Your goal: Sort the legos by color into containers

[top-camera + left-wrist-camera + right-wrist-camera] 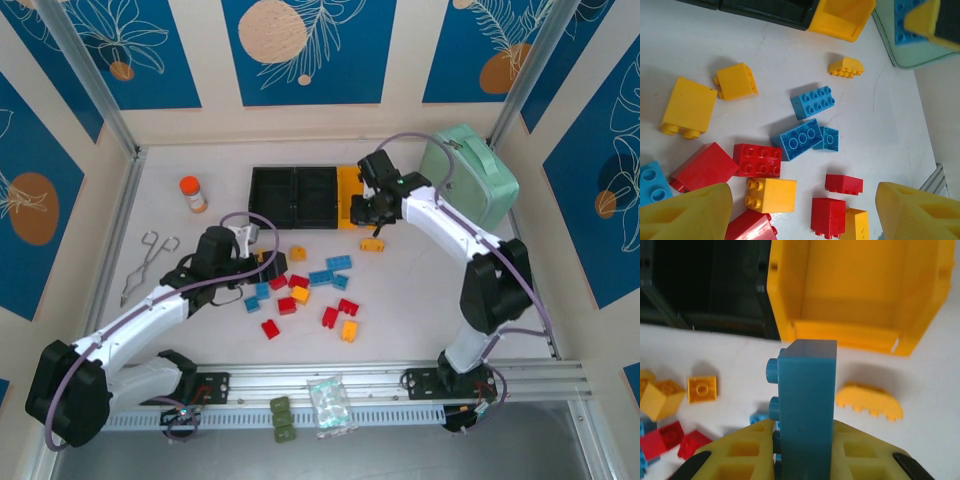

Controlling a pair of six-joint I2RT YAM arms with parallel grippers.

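We see the right hand [806, 442] holding a blue brick [807, 390] up by the bins.
The hand is clenched on the brick, gripping it on end with the studs facing left, likely so it drops cleanly. In the wrist view it stands at centre frame, just short of the yellow bin [860, 285] at upper right. The black bins [705, 285] lie at upper left, and we judge blue belongs in the yellow one. That arm stretches forward with the wrist tipped down. The left hand [805, 215] hovers released, nothing between its fingers, above the loose bricks [300, 290] in the middle of the table [420, 300].
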